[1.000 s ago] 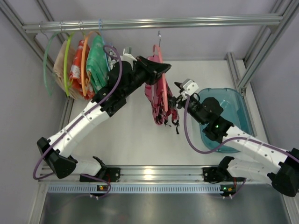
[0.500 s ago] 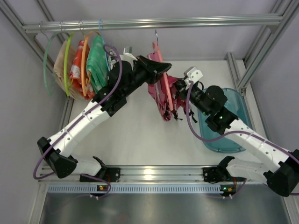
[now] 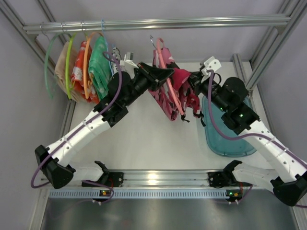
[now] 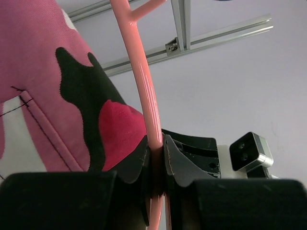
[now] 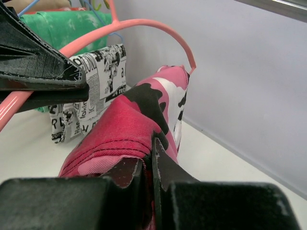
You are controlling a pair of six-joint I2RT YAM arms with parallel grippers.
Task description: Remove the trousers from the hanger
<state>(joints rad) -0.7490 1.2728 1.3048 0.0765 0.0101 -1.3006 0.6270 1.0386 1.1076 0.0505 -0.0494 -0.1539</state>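
Observation:
The pink trousers (image 3: 181, 81) with black and white patches hang bunched on the salmon-pink hanger (image 3: 171, 93) in mid-air below the rail. My left gripper (image 3: 162, 74) is shut on the hanger's thin rod (image 4: 144, 81), and the trousers (image 4: 43, 96) lie against its left finger. My right gripper (image 3: 193, 82) is shut on a fold of the trousers (image 5: 129, 124) and holds it stretched toward the right. The hanger's arc (image 5: 144, 24) curves above the cloth in the right wrist view. The hanger is tilted, with its metal hook (image 3: 152, 40) near the rail.
The metal rail (image 3: 158, 23) crosses the top. At its left hang a green garment (image 3: 100, 64), an orange-red garment (image 3: 78, 67) and a green hanger (image 3: 48, 62). A teal bin (image 3: 225, 134) sits on the table under my right arm. A newspaper-print cloth (image 5: 91, 96) shows behind.
My right gripper closed on the trousers and drew them up and to the right. The hanger tilted and its hook swung left, still in my left gripper.

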